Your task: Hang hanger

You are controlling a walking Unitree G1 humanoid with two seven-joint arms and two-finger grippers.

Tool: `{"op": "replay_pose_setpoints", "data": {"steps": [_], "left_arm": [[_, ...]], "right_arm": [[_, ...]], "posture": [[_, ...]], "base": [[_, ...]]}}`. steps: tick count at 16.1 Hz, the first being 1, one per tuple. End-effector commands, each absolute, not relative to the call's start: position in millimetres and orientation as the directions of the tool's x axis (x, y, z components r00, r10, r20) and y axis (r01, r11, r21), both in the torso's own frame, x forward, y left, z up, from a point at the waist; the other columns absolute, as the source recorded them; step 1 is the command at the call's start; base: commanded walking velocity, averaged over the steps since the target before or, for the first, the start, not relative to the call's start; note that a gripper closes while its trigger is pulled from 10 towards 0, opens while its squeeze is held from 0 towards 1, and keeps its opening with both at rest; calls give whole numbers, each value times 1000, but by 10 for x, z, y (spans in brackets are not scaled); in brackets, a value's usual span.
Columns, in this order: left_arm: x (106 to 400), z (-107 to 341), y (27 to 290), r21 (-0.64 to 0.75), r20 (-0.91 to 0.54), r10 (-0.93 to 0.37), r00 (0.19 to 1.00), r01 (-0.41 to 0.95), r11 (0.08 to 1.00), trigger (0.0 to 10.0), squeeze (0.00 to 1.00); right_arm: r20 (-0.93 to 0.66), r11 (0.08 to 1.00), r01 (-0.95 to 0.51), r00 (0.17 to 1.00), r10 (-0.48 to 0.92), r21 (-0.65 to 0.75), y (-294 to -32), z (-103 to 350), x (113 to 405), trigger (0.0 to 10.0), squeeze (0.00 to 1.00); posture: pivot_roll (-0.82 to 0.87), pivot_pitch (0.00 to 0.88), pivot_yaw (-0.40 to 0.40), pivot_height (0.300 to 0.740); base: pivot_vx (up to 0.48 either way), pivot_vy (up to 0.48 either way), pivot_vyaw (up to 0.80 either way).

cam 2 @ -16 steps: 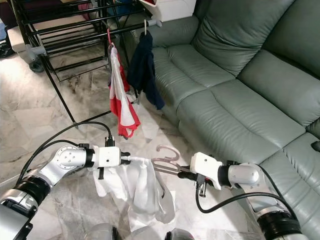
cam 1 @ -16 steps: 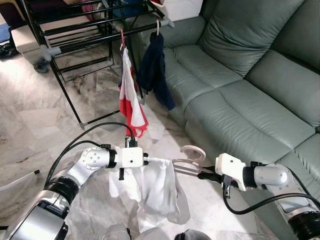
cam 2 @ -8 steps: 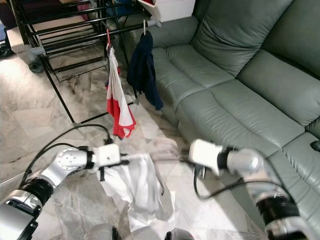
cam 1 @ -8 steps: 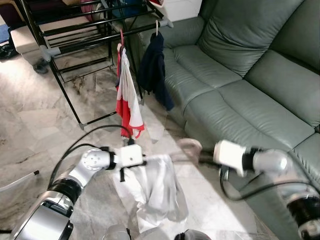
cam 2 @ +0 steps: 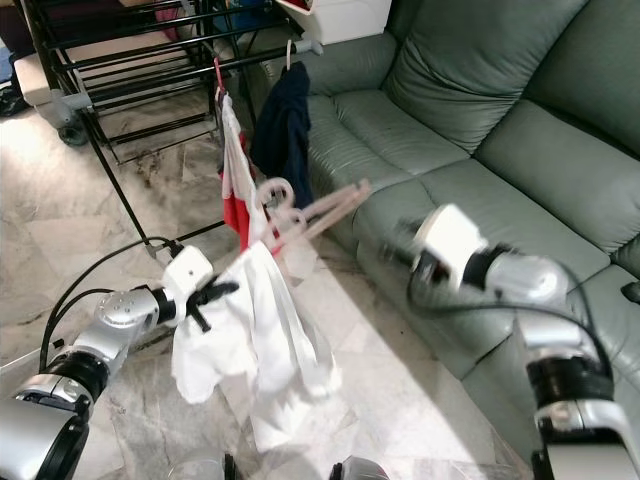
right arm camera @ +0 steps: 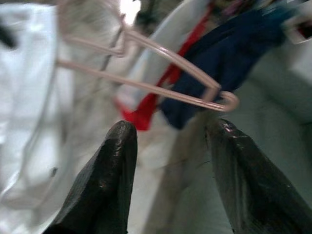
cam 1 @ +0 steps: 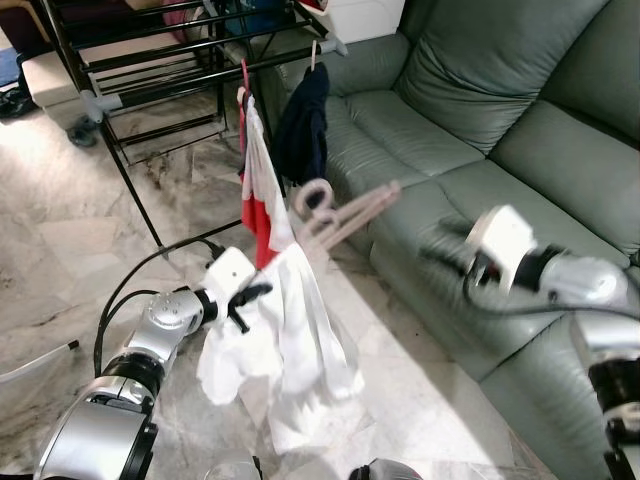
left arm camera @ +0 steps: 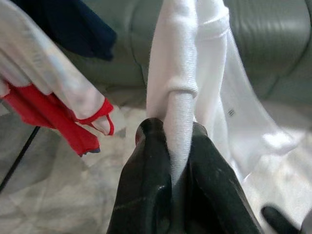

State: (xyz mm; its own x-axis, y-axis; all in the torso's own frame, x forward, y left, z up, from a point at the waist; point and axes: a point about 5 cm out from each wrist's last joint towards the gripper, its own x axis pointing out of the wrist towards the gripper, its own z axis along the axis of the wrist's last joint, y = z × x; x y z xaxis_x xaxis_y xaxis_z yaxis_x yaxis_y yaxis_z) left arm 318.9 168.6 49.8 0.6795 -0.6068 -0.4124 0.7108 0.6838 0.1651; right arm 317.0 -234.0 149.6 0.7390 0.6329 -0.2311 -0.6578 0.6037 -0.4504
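Pale pink and thin, the hanger (cam 1: 340,212) hangs tilted in the air near the middle of the scene, its hook curled at the upper left end and its far arm pointing right toward the sofa (cam 1: 480,150). A white garment (cam 1: 300,340) droops from its lower left shoulder in long folds over the marble floor (cam 1: 60,250).

The left end effector (cam 1: 245,295) is clamped on a bunched fold of that white cloth; the left wrist view shows the fabric pinched between the two black fingers (left arm camera: 146,195). The right end effector (right arm camera: 170,146) sits to the right, over the sofa seat, blurred, with its fingers spread apart and the hanger's free end just beyond the tips, not touching them.

Farther back on the left stands a black drying rack (cam 1: 150,60). From its rail hang a red and white garment (cam 1: 258,170) and a dark navy garment (cam 1: 303,130), both just behind the pink hanger's hook.
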Motion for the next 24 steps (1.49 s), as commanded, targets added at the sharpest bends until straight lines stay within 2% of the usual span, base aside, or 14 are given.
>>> {"op": "replay_pose_setpoints", "data": {"steps": [1, 3, 5, 8, 11, 17, 19, 22, 23, 24], "left_arm": [[3327, 735, 1631, 171, -301, -631, 715, 691, 702, 0, 0], [3364, 1087, 1386, 174, -134, -767, 628, 777, 606, 0, 0], [3350, 1254, 1267, 177, -77, -812, 579, 809, 560, 0, 0], [3321, 1422, 1147, 193, -34, -855, 518, 843, 503, 0, 0], [3191, 1740, 872, 272, 21, -922, 386, 885, 377, 0, 0], [3072, 2000, 737, 282, 56, -953, 296, 911, 300, 0, 0], [3104, 1931, 777, 290, 26, -939, 342, 897, 334, 0, 0], [3212, 1803, 887, 284, 7, -896, 443, 859, 427, 0, 0], [3214, 1768, 926, 323, -33, -892, 451, 849, 418, 0, 0], [3191, 1786, 920, 333, -45, -900, 434, 856, 396, 0, 0]], "right_arm": [[-208, 656, -620, 776, 596, -430, -2357, 1454, 3178, 10000, 1000], [-202, 708, -633, 772, 602, -313, -2272, 1259, 3110, 10000, 1000], [-205, 700, -656, 754, 624, -283, -2202, 1192, 3081, 10000, 1000], [-216, 702, -659, 752, 623, -269, -2173, 1125, 3080, 10000, 1000], [-225, 738, -656, 752, 620, -158, -2113, 984, 3078, 10000, 1000], [-256, 703, -704, 701, 666, -100, -2036, 865, 3006, 10000, 1000], [-187, 675, -737, 668, 720, -34, -1984, 961, 2984, 10000, 0], [-139, 606, -795, 597, 790, 34, -1996, 1076, 2893, 10000, 0], [-204, 589, -808, 574, 793, 18, -2203, 1083, 2823, 10000, 0], [-234, 611, -792, 591, 772, 12, -2392, 1119, 2815, 10000, 0]], "posture": [[-35, 27, -25, 740], [-26, 29, -23, 740], [-19, 27, -20, 740], [-14, 24, -19, 740], [-5, 19, -14, 740], [3, 16, -12, 740], [3, 16, -10, 740], [-2, 15, -10, 740], [-7, 19, -9, 740], [-7, 19, -9, 740]], "base": [[0, 0, 0], [0, 0, 0], [0, 0, 0], [0, 0, 0], [0, 0, 0], [0, 0, 0], [0, 0, 0], [0, 0, 0], [0, 0, 0], [0, 0, 0]]}}
